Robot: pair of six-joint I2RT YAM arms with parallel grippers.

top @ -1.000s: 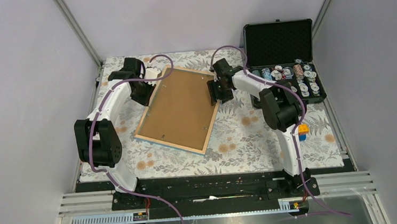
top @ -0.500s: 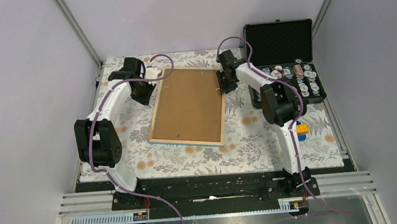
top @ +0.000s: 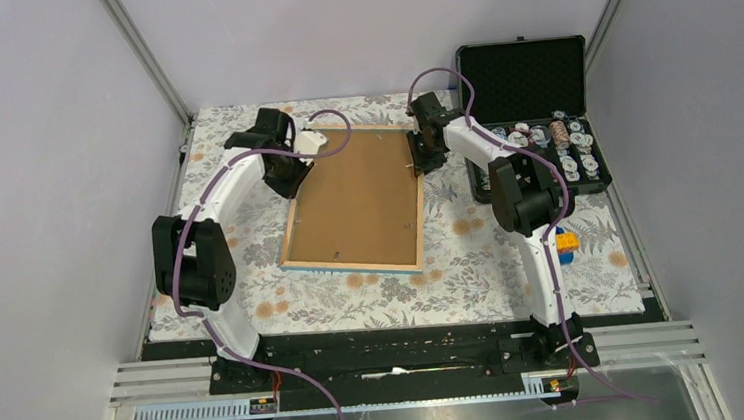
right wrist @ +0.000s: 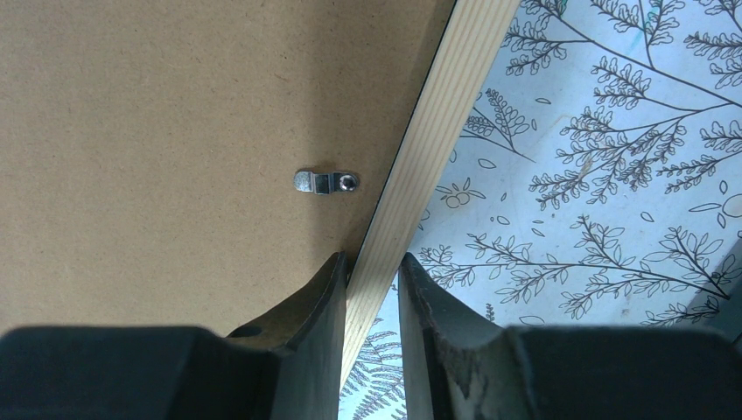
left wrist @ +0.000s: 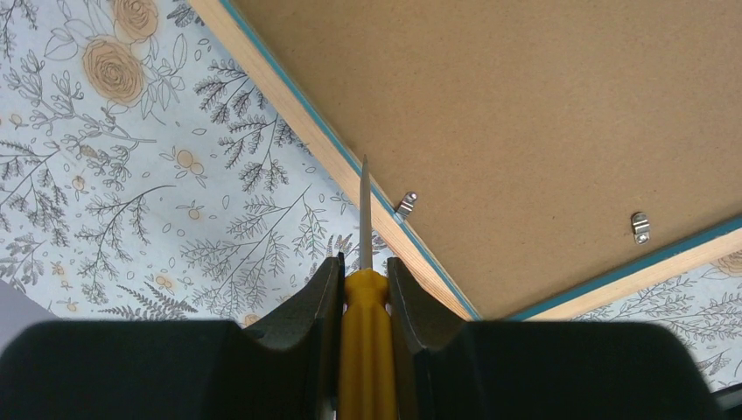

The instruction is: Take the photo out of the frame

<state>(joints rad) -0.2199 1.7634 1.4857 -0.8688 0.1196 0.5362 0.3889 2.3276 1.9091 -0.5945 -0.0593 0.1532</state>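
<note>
The frame (top: 352,201) lies face down on the floral cloth, brown fibreboard back up, with its pale wood rim and blue edge showing. The photo is hidden under the backing. My left gripper (top: 295,179) is shut on a yellow-handled screwdriver (left wrist: 365,332). Its blade tip hangs over the frame's rim (left wrist: 289,96) near a metal clip (left wrist: 405,204). A second clip (left wrist: 640,226) sits by the adjoining edge. My right gripper (top: 422,159) is shut on the frame's right wood rim (right wrist: 437,131), its jaws either side of it (right wrist: 372,262), beside another clip (right wrist: 325,182).
An open black case (top: 523,78) with several poker chips (top: 554,146) stands at the back right, close to the right arm. A small orange and blue block (top: 567,245) lies by the right arm's lower link. Grey walls enclose the table on both sides.
My right gripper has swung the frame from tilted to nearly square with the table, then held still. My left arm has moved right, to the frame's left rim.
</note>
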